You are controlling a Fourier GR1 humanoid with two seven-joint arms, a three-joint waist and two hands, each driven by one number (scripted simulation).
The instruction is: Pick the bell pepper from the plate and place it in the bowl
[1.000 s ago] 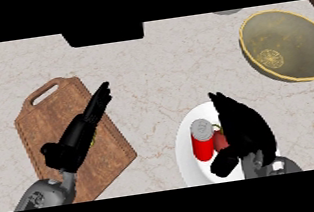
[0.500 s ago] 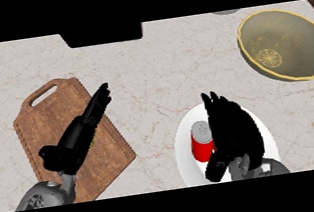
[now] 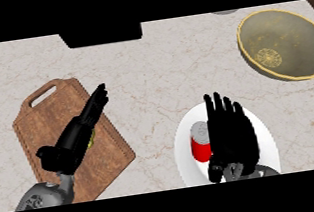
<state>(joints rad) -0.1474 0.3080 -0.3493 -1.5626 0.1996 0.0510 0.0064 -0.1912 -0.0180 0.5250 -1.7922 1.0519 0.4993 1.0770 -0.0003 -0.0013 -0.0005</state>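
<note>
Looking steeply down from the head view, the right robot hand [image 3: 229, 130] lay spread, fingers straight, over the round white plate [image 3: 264, 136] on the pale marbled surface [image 3: 162, 67], with a red can just beside its thumb side and the bell pepper hidden under the hand, not grasped. Closing from there might have nudged the pepper across the plate instead of catching it. The yellow-rimmed olive bowl [image 3: 285, 44] stood well apart, and the left robot hand [image 3: 82, 131] rested, fingers straight, on the brown wooden cutting board [image 3: 42, 119].

1 head view looks steeply down onto the counter [image 3: 147, 69], fairly near.
</note>
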